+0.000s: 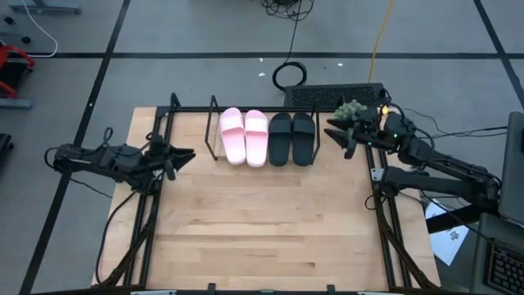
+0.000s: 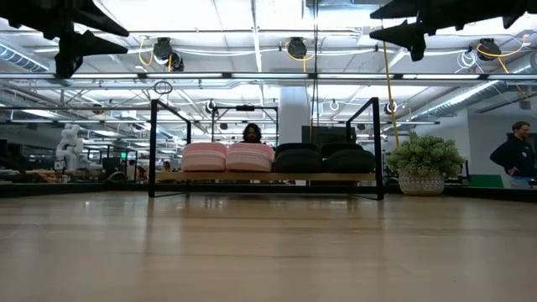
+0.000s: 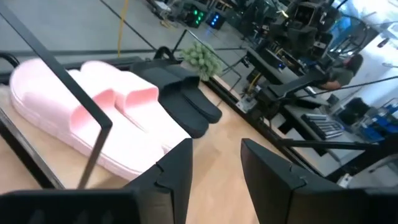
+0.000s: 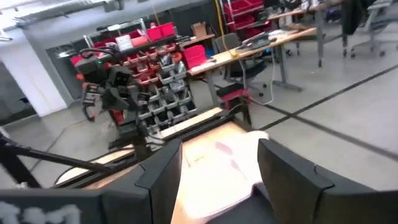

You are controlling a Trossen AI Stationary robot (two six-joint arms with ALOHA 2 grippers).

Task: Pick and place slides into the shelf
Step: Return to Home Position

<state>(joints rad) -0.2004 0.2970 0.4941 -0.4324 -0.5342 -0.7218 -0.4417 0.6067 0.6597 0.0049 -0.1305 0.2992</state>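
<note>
Both pairs of slides sit side by side on the shelf [image 1: 214,129] at the table's far edge, soles on its wooden board. The pink pair [image 1: 244,135] is on the left, the black pair [image 1: 292,138] on the right. The low view shows the pink pair [image 2: 227,157] and the black pair [image 2: 323,159] from the front. My left gripper [image 1: 187,155] hovers open left of the shelf, raised above the table. My right gripper [image 1: 334,129] hovers open right of the black pair. In the left wrist view the pink slides [image 3: 93,118] and the black slides [image 3: 183,99] lie beyond my open fingers [image 3: 214,171].
A small potted plant [image 1: 352,109] and a dark keyboard-like block [image 1: 327,96] sit at the far right corner behind my right gripper. Black frame rails [image 1: 385,221] run along both table sides. Bare wooden tabletop [image 1: 262,221] spreads in front of the shelf. A person [image 2: 513,155] stands in the room beyond.
</note>
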